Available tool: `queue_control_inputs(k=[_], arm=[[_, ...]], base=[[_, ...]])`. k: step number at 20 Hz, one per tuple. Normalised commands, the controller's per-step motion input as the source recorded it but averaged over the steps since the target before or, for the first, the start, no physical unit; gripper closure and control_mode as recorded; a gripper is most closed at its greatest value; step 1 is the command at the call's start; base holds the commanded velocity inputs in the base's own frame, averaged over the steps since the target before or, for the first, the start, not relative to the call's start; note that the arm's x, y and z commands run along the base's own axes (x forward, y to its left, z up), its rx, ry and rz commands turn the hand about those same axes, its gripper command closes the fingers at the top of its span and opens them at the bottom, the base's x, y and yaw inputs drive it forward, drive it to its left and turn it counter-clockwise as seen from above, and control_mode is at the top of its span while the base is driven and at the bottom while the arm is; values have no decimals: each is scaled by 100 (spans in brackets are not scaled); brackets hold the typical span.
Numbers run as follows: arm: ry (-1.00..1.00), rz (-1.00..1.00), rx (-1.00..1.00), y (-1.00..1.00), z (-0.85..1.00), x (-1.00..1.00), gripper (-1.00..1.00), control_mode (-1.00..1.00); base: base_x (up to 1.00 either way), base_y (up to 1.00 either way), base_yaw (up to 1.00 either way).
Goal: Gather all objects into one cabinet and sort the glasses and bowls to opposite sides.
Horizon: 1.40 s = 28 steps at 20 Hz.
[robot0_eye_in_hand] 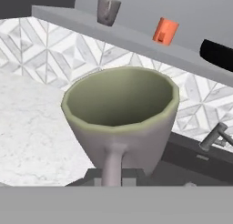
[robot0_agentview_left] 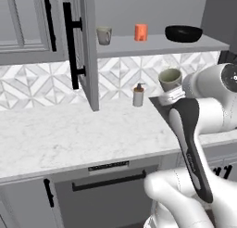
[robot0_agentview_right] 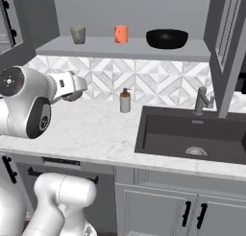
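My gripper (robot0_agentview_left: 170,96) is shut on the handle of an olive-grey cup (robot0_agentview_left: 170,79), which it holds upright in the air above the counter, below the cabinet shelf (robot0_agentview_left: 157,45). In the hand view this cup (robot0_eye_in_hand: 120,118) is close up, its pale green inside facing me. On the shelf stand another olive-grey cup (robot0_agentview_left: 104,35) at the left, an orange cup (robot0_agentview_left: 140,32) in the middle and a wide black bowl (robot0_agentview_left: 183,34) at the right. The right base view shows that cup (robot0_agentview_right: 78,34), the orange cup (robot0_agentview_right: 121,34) and the bowl (robot0_agentview_right: 166,39) in the same order.
The cabinet door (robot0_agentview_left: 88,51) with its black bar handle stands open, left of the shelf. A grey soap dispenser (robot0_agentview_right: 125,101) sits on the marble counter (robot0_agentview_left: 69,134) against the tiled wall. A dark sink (robot0_agentview_right: 192,132) with a faucet (robot0_agentview_right: 202,100) lies to the right.
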Motion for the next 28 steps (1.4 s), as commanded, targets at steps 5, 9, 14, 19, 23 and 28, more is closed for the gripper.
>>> queue_control_inputs(k=[5, 9, 14, 19, 23, 28], arm=[[0, 0, 0, 0, 0, 0, 100, 100], [0, 0, 0, 0, 0, 0, 100, 100], [0, 0, 0, 0, 0, 0, 100, 100], [-7, 0, 0, 12, 49, 0, 100, -100], [-11, 0, 0, 60, 100, 4, 100, -100], [-11, 0, 0, 61, 95, 48, 100, -100]], base=[[89, -5, 5], [76, 0, 1], [32, 0, 0], [0, 0, 0], [0, 0, 0], [0, 0, 0]])
